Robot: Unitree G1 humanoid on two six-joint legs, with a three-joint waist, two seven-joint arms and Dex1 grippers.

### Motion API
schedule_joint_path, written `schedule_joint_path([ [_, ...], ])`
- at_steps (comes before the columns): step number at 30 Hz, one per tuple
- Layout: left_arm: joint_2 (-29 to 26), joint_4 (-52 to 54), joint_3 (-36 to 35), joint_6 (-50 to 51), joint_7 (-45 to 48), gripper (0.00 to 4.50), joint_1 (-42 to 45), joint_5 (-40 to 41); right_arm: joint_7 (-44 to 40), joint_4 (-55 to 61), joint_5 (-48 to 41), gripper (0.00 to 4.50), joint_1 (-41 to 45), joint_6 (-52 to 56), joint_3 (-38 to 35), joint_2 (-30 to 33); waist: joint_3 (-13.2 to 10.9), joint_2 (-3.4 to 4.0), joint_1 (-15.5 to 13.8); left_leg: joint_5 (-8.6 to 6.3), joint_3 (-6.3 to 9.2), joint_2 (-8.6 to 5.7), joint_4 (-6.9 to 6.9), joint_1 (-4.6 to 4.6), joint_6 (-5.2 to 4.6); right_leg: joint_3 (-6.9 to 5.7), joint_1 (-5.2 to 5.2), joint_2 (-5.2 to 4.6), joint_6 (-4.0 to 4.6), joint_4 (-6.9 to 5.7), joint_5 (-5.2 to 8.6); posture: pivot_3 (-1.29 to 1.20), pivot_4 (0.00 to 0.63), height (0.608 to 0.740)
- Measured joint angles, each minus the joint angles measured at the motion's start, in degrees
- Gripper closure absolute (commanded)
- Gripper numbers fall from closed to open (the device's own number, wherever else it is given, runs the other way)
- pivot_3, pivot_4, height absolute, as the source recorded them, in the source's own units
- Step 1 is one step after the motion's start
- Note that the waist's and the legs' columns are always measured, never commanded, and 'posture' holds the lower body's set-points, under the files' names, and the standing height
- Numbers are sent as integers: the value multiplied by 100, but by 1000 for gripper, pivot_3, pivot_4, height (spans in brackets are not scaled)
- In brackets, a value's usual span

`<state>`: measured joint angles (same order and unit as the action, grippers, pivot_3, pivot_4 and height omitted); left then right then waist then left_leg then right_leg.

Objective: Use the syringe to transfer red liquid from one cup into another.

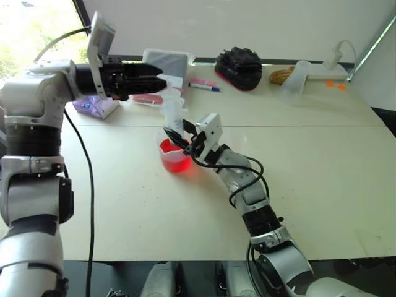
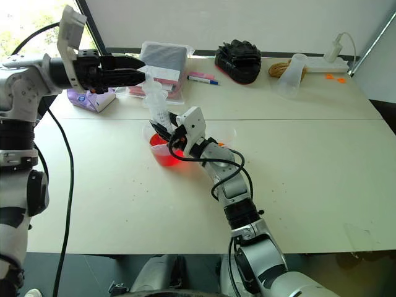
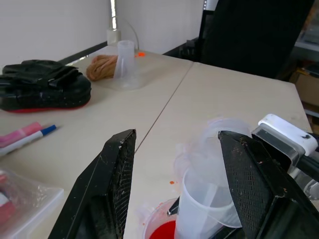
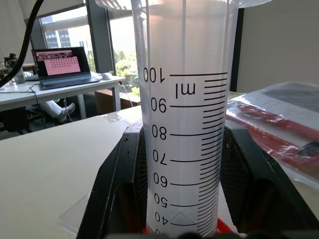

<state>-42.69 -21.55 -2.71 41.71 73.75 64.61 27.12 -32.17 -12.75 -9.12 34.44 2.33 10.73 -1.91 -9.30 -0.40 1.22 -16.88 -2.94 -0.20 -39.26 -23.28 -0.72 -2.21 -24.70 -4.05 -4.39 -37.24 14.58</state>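
Clear plastic syringe (image 4: 184, 124) is gripped upright between the two black fingers of the right gripper (image 2: 168, 137), clamped tight on its barrel, with its lower end over the lipped beaker (image 1: 176, 156) of red liquid (image 1: 175, 158) near the middle of the table (image 1: 322, 185). The left gripper (image 1: 158, 82) is held level just above the syringe's top, its fingers (image 3: 112, 194) spread wide and holding nothing. The smaller cup (image 3: 224, 132) is seen just beside the beaker, through the syringe. Counted: one syringe, two cups by the grippers, one further clear container (image 1: 296, 80) at the far edge, two marker pens (image 1: 204, 85), one black mitt (image 1: 240, 67). Open tabletop is noted toward the robot's right and along the near edge.
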Motion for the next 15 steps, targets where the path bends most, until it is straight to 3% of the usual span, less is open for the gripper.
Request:
schedule_joint_path([
  [15,-567,840,-546,339,-327,1785,-814,435,27,76,-58,3117,136,187,-130,148,0,0,-17,0,0,-1,0,0,0,2,0,-5,0,0,0,0,150,740],
])
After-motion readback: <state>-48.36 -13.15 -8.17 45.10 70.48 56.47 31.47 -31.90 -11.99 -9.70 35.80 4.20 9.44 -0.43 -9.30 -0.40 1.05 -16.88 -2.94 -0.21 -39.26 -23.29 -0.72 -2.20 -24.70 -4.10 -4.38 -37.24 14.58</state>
